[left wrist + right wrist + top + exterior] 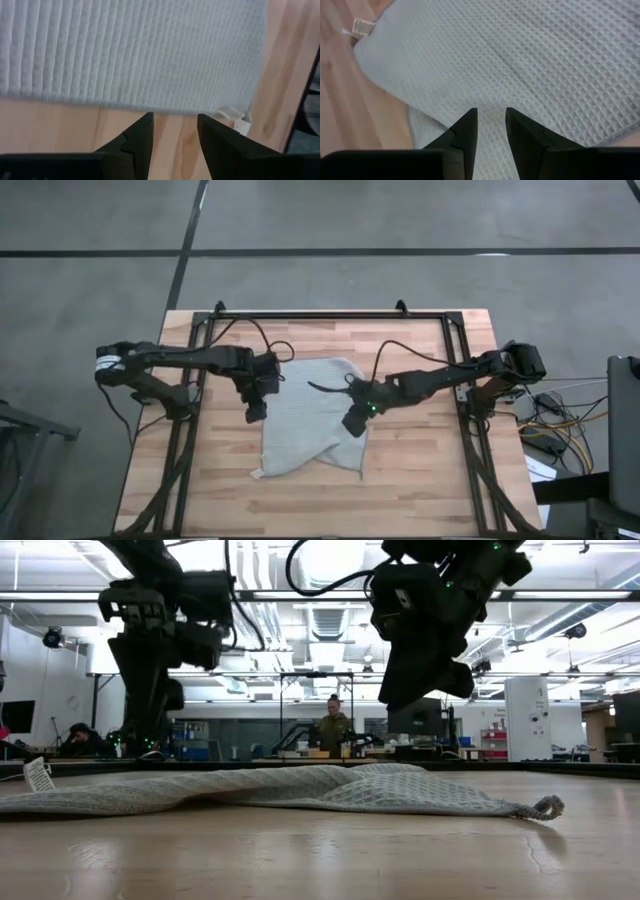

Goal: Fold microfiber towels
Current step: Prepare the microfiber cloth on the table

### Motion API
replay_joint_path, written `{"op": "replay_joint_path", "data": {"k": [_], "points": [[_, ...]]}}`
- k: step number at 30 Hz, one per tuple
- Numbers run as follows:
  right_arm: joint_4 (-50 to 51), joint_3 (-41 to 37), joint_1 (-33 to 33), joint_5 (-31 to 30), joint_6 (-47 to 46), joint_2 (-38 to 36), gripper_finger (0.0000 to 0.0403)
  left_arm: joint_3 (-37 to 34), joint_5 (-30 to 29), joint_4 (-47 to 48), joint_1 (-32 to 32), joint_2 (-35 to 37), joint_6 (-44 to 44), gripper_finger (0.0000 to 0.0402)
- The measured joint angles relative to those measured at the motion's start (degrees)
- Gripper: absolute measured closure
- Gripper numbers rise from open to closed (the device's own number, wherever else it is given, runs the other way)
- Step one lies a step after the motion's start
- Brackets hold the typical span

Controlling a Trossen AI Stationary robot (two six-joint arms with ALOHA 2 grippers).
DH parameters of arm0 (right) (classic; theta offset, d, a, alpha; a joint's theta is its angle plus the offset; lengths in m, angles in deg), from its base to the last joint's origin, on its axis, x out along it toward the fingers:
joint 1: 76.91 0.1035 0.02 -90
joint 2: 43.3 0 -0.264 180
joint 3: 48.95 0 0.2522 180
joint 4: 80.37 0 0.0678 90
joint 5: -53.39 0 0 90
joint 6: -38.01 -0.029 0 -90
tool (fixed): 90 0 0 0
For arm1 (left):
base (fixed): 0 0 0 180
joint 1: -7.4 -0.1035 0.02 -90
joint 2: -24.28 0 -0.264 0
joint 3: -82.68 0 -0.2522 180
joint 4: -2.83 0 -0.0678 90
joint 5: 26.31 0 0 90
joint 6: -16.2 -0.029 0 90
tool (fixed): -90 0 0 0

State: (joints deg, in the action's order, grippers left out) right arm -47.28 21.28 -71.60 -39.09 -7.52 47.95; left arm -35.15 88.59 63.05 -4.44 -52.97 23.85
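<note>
Cloth, soft grey-green waffle-weave microfiber towel (310, 415), lies rumpled on the table directly beneath the empty, parted right end effector (352, 423); left end effector (256, 412), open, hovers beside its edge.

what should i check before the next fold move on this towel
1. Towel lying flat on the wooden table: not ok, it is rumpled with a flap turned over.
2. Left gripper open and empty, beside the towel's edge: ok.
3. Right gripper above the towel, holding nothing: ok.
4. White tag visible at an edge: ok.
5. Both grippers raised off the cloth in the low view: ok.
</note>
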Motion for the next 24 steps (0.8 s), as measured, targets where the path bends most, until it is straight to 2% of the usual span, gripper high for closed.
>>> {"op": "replay_joint_path", "data": {"k": [10,15,18,24], "points": [[0.0,0.0,1.8,-6.7,-2.9,0.0,0.0315,0.0,-8.6,-7.1,10.3,5.1,7.4,0.0253],[-0.1,0.0,1.9,-6.4,-5.3,0.0,0.0326,0.0,-17.3,-7.5,16.4,7.9,13.7,0.0268],[-0.1,0.0,2.5,-3.6,-7.4,0.0,0.0331,0.0,-21.7,-7.5,19.5,8.9,16.5,0.0272],[-0.3,0.0,7.0,-2.2,-14.4,0.0,0.0335,0.0,-24.6,-7.5,21.8,9.2,17.9,0.0273]]}}
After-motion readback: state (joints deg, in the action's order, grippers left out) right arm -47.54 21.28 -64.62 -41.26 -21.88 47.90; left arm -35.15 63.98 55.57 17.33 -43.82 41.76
